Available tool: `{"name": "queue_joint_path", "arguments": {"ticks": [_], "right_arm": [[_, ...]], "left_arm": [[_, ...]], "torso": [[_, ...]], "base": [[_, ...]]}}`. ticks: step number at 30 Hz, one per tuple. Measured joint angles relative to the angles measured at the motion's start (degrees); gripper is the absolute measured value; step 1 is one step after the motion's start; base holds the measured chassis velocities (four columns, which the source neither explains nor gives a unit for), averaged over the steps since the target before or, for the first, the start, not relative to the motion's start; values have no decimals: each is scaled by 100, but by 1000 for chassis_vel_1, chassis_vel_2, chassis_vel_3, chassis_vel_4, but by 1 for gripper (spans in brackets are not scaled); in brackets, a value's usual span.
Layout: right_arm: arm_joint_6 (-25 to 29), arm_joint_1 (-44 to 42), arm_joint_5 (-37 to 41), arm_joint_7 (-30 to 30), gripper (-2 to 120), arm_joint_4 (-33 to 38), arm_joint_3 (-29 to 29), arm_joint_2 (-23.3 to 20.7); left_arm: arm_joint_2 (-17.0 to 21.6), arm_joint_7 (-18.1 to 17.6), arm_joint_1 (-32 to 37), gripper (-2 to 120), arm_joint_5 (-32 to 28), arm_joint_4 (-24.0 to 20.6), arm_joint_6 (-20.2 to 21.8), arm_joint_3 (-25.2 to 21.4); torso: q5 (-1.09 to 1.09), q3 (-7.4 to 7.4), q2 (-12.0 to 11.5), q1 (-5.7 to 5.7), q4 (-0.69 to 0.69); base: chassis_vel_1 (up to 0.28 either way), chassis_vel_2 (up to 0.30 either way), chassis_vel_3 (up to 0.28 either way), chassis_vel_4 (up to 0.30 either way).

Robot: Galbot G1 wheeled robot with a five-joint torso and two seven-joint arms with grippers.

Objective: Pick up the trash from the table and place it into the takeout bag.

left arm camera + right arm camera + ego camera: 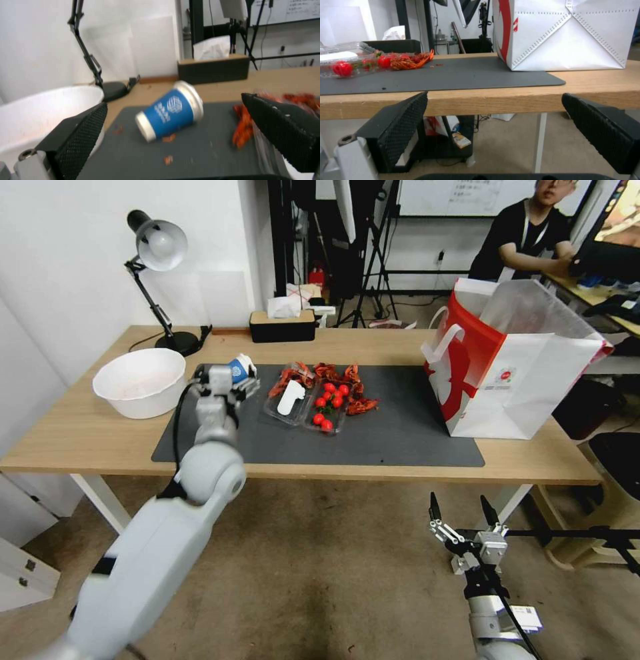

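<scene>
A blue-and-white paper cup (238, 369) (170, 111) with a white lid lies on its side at the left end of the dark grey mat (400, 430) on the table (80, 437). My left gripper (233, 380) is just short of the cup and open, one black finger (83, 130) on each side, neither touching it. The takeout bag (513, 367) (573, 37) stands open at the table's right end. My right gripper (460, 507) hangs open below the table's front edge, its fingers (400, 125) holding nothing.
A large white bowl (140, 380) sits left of the cup. A clear tray (310, 407) with cherry tomatoes and red shells lies mid-mat. A desk lamp (160, 247) and a black tissue box (282, 325) stand at the back edge.
</scene>
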Motion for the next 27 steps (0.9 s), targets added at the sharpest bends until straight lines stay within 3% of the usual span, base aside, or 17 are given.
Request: {"name": "queue_joint_path", "arguments": {"ticks": [4,10,12,14,15,17,23,27], "right_arm": [[49,-17,30,-47,100,0,18,-19],[70,-22,62,-76,100,0,21,-27],[87,-27,112,-108,100,5,21,-38],[89,-28,121,-111,100,5,21,-40],[95,-31,149,-125,100,6,21,-57],[96,-32,152,-126,100,6,21,-59],[109,-33,180,-147,100,8,21,-99],[114,-38,182,-151,100,8,22,-105]], "left_arm": [[-85,396,627,100,133,-124,-539,-332],[-218,799,1249,100,287,-317,-894,-681],[-362,1095,1656,100,387,-383,-1187,-907],[-374,1124,1687,100,392,-388,-1211,-924],[-467,1338,1937,100,444,-425,-1381,-1040],[-479,1371,1974,100,456,-430,-1406,-1055],[-651,1959,2569,100,771,-487,-1803,-1274],[-703,2048,2739,100,810,-519,-1853,-1312]], "torso": [[1,0,-1,0,-2],[1,0,-1,0,0],[1,0,-1,0,-1],[1,0,-1,0,0],[1,1,-1,0,-1],[1,0,-1,1,-1],[1,0,-1,0,0],[1,1,-1,1,0]], "base": [[0,0,0,0],[0,0,0,0],[0,0,0,0],[0,0,0,0],[0,0,0,0],[0,0,0,0],[0,0,0,0],[0,0,0,0]]}}
